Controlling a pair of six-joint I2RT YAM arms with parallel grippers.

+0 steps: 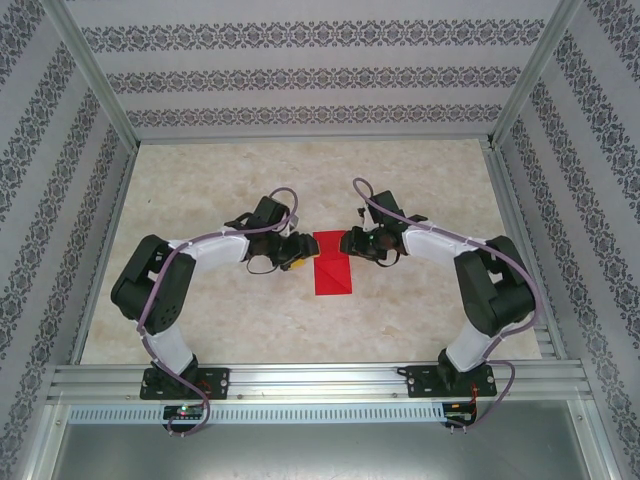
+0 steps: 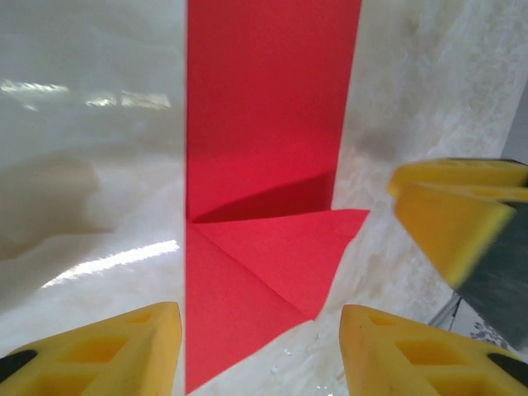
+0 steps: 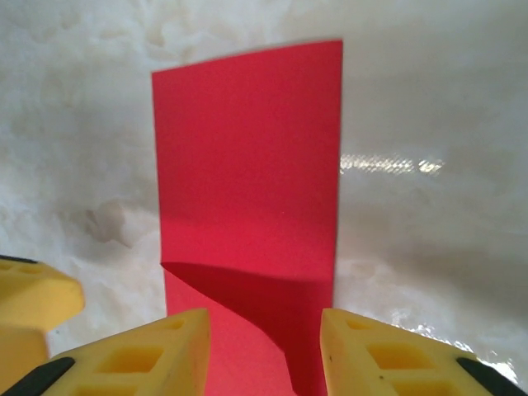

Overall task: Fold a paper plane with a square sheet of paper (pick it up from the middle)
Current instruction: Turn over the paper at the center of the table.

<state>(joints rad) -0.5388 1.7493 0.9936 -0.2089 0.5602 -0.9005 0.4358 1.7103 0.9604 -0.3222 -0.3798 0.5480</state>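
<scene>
Red paper [image 1: 333, 268] flat on table; both pincers low, parted, facing inward: left [image 1: 300, 252], right [image 1: 350, 243].

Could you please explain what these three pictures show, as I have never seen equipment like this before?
Two robot arms are bolted at the near edge of a pale table, inside a patterned booth. The overhead picture is from a fixed camera above them. The other two are from cameras on each wrist, looking past that arm's own yellow fingers. Between the left gripper and right gripper lies a red sheet of paper, partly folded: the left wrist picture shows a corner turned down into a triangular flap. Both grippers stand open on either side of the paper's far end, and neither holds anything.
</scene>
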